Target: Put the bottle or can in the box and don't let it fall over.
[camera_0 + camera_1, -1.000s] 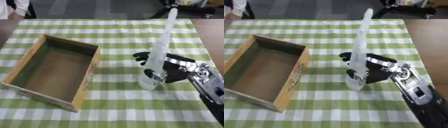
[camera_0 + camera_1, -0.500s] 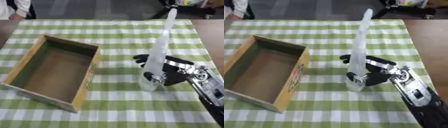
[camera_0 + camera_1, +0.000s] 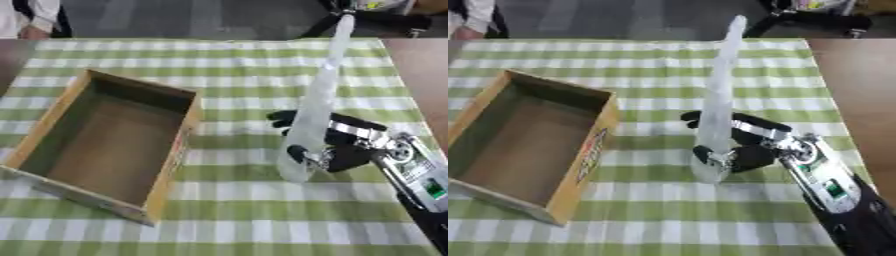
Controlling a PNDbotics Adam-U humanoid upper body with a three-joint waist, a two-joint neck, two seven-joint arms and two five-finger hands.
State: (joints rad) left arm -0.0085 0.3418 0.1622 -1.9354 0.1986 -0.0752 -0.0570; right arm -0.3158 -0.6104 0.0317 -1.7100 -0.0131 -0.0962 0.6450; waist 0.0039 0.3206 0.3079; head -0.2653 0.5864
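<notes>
**Bottle not gripped, box not reached yet**

While the tall clear bottle (image 3: pixel 312 115) stands on the green checked cloth (image 3: pixel 227 65), the right hand (image 3: pixel 337 145) is open, with its fingers behind and thumb in front of the lower body, base apparently touching the cloth. Compared with a second ago, pretty much nothing has shifted: same open hand, same spot, bottle leaning the same way toward 1 o'clock. So my guess is the lift hasn't started.

The open cardboard box (image 3: pixel 164 172) sits at about 9 o'clock from the bottle, well apart, nothing in it. There's a red and dark mark on its side wall, can't read it. Left hand isn't showing anywhere.
</notes>
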